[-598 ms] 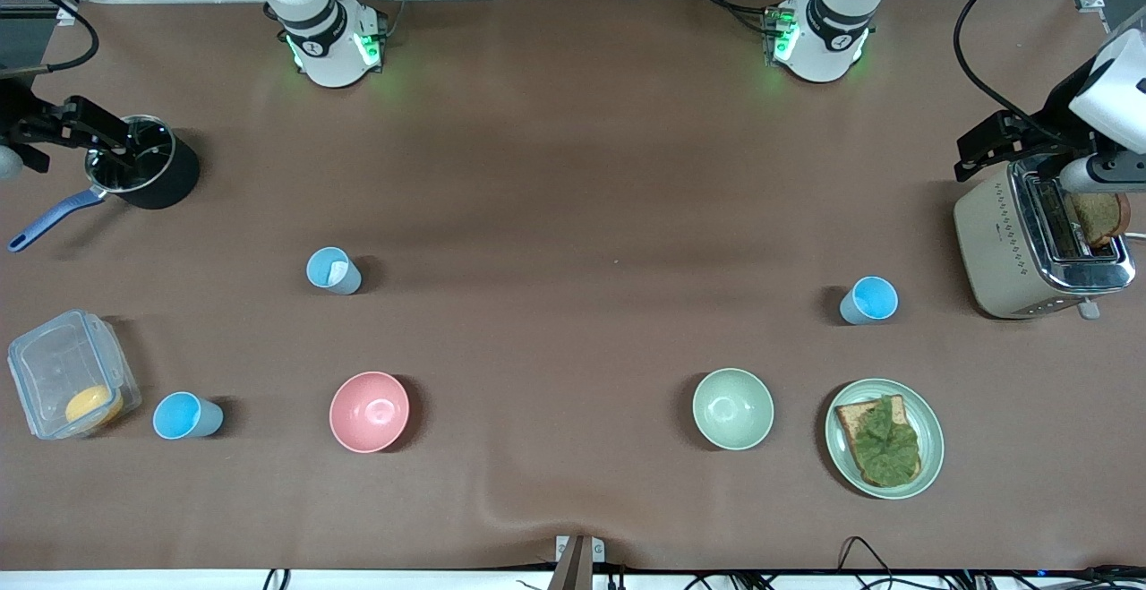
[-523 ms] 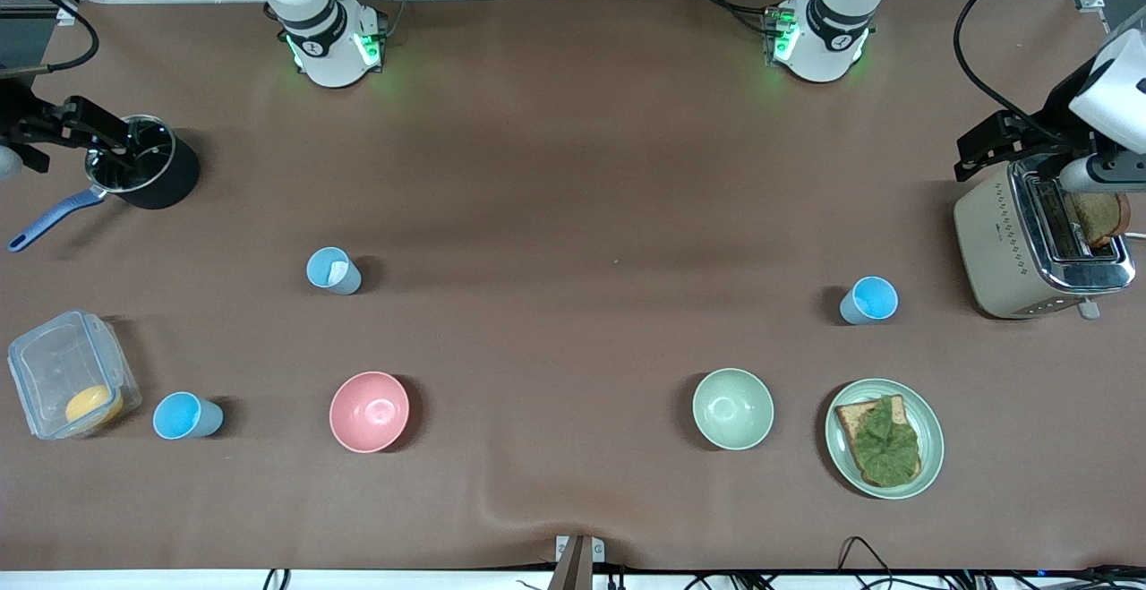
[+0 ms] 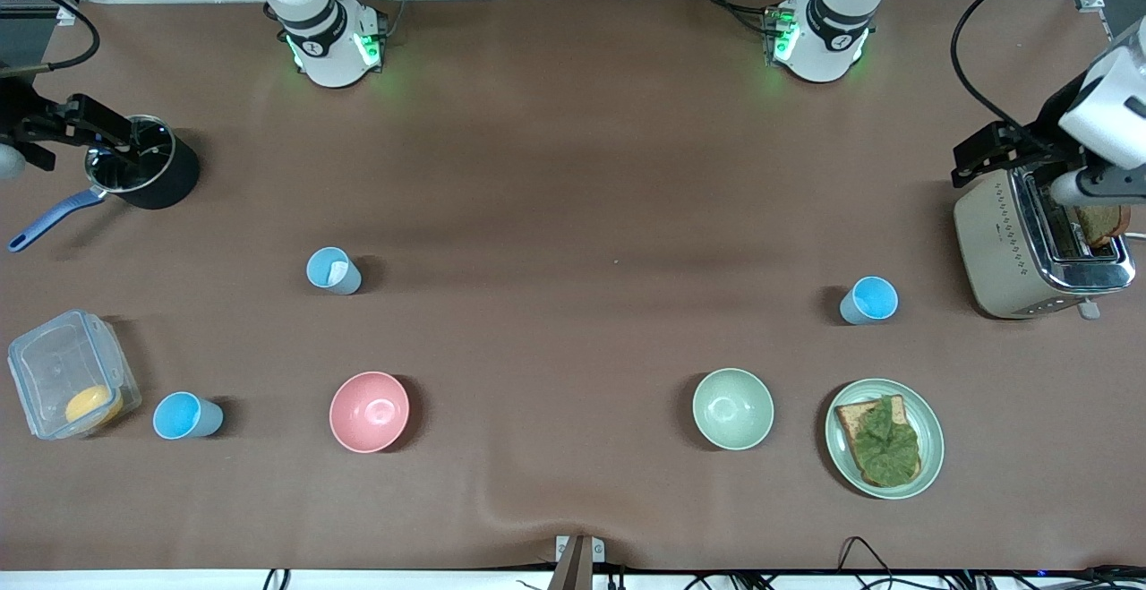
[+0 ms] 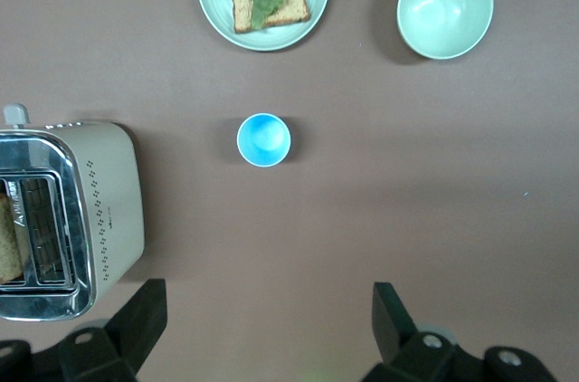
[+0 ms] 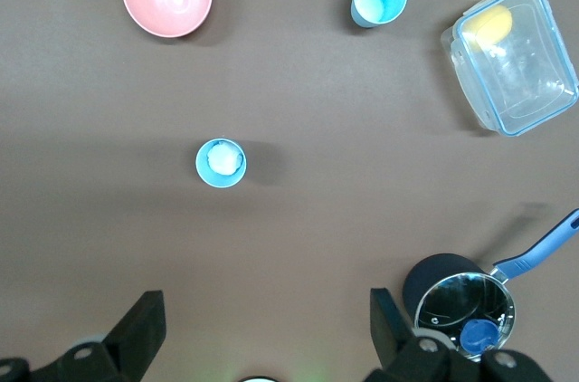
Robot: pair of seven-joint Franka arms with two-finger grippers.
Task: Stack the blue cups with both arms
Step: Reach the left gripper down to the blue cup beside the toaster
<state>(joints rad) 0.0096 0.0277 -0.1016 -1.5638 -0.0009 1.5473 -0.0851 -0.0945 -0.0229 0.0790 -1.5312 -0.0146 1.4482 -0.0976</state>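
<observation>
Nothing is stacked yet: all three blue cups stand upright and well apart on the brown table (image 3: 573,169). The cup with the white patch inside (image 3: 332,269) stands toward the right arm's end, farther from the front camera than the pink bowl (image 3: 369,411); a second cup (image 3: 186,416) stands just beside the clear lidded box (image 3: 70,373) holding something yellow; the third cup (image 3: 868,300) stands toward the left arm's end, near the toaster (image 3: 1039,245). The left gripper (image 4: 262,328) hangs high over the table by the toaster, its fingers spread wide and empty, with the third cup in its wrist view. The right gripper (image 5: 258,332) hangs high over the table near the black saucepan (image 3: 143,174), likewise spread and holding nothing. All the picking and nesting seems still to be done. The pale green bowl (image 3: 732,408) and the plate (image 3: 931,438) with toast and greens lie nearer the front camera than the third cup; nothing appears to block a straight descent onto any cup, though the box crowds the second cup on one side.
</observation>
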